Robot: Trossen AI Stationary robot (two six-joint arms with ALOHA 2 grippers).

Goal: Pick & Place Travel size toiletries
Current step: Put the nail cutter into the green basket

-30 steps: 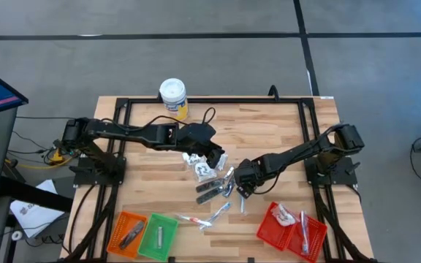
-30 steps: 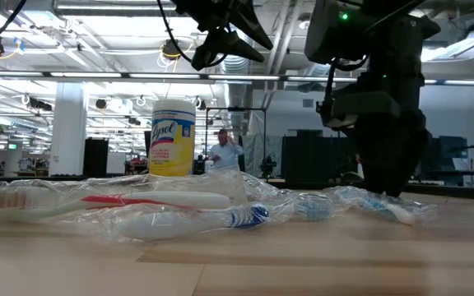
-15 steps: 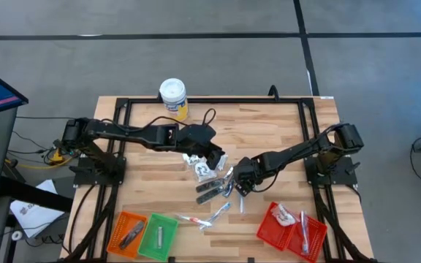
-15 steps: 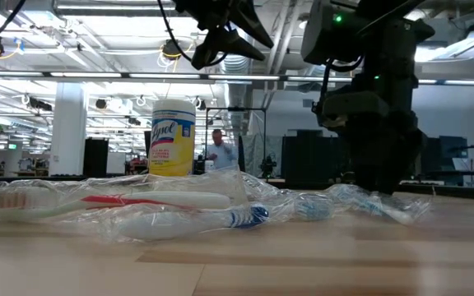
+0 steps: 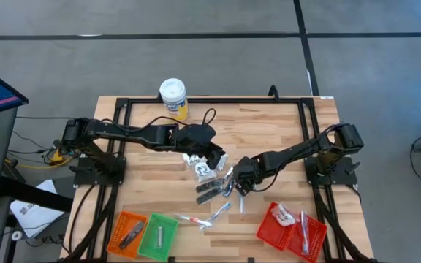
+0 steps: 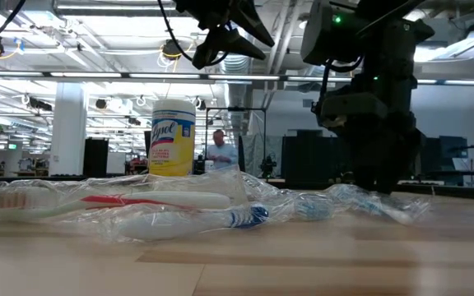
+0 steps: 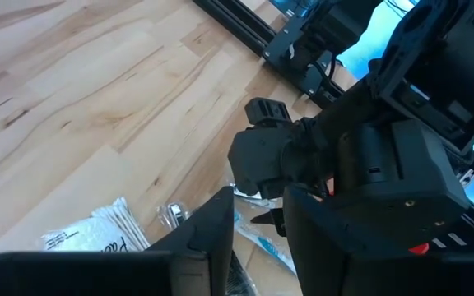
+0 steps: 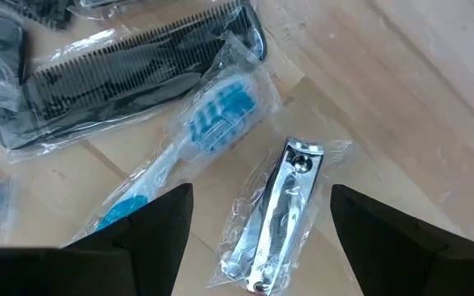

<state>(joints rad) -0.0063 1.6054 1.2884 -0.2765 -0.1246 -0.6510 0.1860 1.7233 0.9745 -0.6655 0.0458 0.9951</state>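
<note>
Toiletries [image 5: 214,186] are heaped mid-table. Right gripper [image 5: 241,184] is lowered at their 3 o'clock edge, fingers [image 8: 142,226] spread astride a wrapped nail clipper [image 8: 274,218], its long axis running between them. Left gripper [image 5: 214,157], part-open, holds nothing at 12 o'clock.

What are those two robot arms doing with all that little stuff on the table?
They are sorting small wrapped toiletries into baskets. The right hand is open and hangs just over a wrapped nail clipper, with a blue toothbrush and a black comb lying beside it. It holds nothing. The left hand waits above the white packets in the middle of the table. The red basket already has a few things in it.
</note>
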